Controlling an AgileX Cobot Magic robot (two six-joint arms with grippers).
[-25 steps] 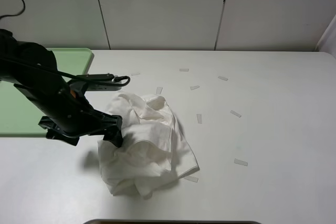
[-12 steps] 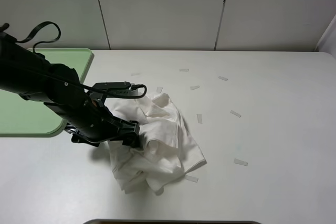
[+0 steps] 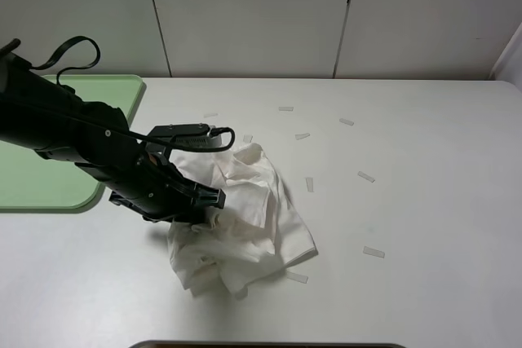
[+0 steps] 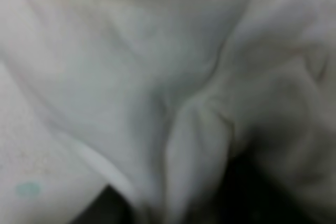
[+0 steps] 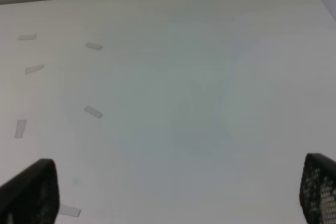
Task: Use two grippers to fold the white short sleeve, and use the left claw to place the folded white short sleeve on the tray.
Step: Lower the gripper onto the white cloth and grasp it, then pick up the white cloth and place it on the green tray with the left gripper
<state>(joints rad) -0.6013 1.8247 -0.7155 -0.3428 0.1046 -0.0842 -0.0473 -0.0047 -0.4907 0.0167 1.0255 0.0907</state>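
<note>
High view. We see the shirt [image 3: 241, 218] as a crumpled heap just left of the counter's [image 3: 424, 169] middle, no flat fold visible anywhere in it. The left pincer [image 3: 208, 205] is pressed into the heap's 9 o'clock edge; its tips are sunk in cloth, so we cannot tell from here whether they are closed on a fold. The tray [image 3: 122, 91] lies well apart at 10 o'clock from the shirt, largely hidden by the left arm; the part we see carries nothing. Tape strips [image 3: 373, 252] are scattered over the right half of the counter. The right arm is not in this view.

Left wrist view. Blurred white cloth [image 4: 157, 77] fills nearly everything, very close to the lens. No fingertips are distinct, so grip remains unsettled.

Right wrist view. The right pincer [image 5: 178, 192] stands wide open, fingertips [image 5: 34, 190] at both lower corners, nothing between them, bare counter and tape strips beneath. The shirt is absent here.

Our judgement: folding is not done, perhaps barely begun. Both-arm folding, the lift and the placing on the tray all remain.
</note>
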